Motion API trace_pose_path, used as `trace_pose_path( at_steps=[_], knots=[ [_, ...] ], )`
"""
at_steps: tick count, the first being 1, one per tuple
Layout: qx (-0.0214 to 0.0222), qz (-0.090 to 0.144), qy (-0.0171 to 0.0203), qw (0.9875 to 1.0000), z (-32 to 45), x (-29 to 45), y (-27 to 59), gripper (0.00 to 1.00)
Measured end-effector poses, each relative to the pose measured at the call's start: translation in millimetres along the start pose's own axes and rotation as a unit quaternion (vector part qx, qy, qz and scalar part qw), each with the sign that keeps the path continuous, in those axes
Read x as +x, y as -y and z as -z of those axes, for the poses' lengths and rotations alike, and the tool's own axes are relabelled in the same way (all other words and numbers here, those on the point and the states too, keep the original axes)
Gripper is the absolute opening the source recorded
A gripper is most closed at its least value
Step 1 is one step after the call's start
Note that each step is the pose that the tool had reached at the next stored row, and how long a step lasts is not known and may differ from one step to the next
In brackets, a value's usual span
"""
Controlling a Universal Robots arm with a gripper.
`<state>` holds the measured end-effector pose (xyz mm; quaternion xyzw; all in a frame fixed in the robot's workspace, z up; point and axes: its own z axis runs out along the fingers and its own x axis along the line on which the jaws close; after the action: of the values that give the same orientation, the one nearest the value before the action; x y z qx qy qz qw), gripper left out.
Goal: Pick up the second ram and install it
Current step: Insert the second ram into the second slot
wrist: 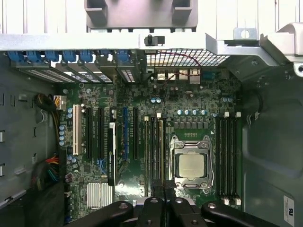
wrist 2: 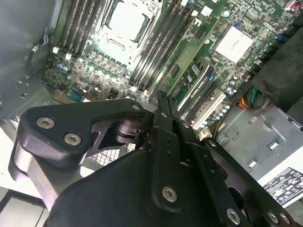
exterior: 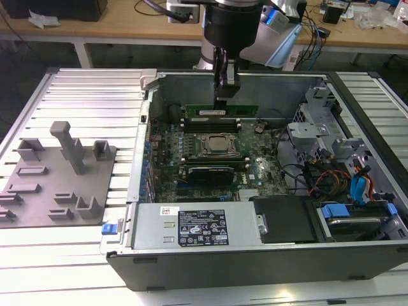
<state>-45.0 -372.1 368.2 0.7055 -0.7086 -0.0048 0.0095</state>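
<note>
On the exterior view's left, the grey tray (exterior: 44, 182) sits on the ribbed metal desk (exterior: 83, 89), its tallest post (exterior: 69, 146) standing upright. Just beside it to the right lies the open computer case (exterior: 274, 86), and I hang over it from above. This view gives me the broad face of the second ram (exterior: 223, 111). It is a level green stick with a white label, directly under my fingers (exterior: 226, 95), which are clamped on its upper edge. It shows in front of the case's back wall, beyond the CPU socket (exterior: 218, 145). It is clear of the slots, not touching them.

Inside the case, from the exterior view's left to its right, come the motherboard (exterior: 166, 150) and the socket, with a black expansion card (exterior: 207, 173) on the socket's near side. Then come a drive cage (exterior: 312, 137) and a tangle of red, yellow and black cables (exterior: 328, 182). A power supply (exterior: 197, 226) runs along the front wall.

The first wrist view looks straight down on the board. Blue latches (wrist: 52, 56) line the rear wall and the card (wrist: 111, 156) stands in its slot. Memory slots (wrist: 154, 151) flank the socket (wrist: 191, 164) on one side, with more (wrist: 226, 156) on the other. My fingers (wrist: 164, 205) line up with the bank nearer the card. In the second wrist view my fingers (wrist 2: 163, 111) are drawn tight together above the board.
</note>
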Motion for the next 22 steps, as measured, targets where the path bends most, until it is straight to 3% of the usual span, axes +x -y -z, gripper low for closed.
trace_pose_path(
  at_steps=[14,22],
  knots=[
    [0.0,0.0,0.0,1.0,-23.4,0.8,-0.2,0.09],
    [0.0001,0.001,-0.0001,1.0,-46.1,0.8,-0.1,0.09]
  ],
)
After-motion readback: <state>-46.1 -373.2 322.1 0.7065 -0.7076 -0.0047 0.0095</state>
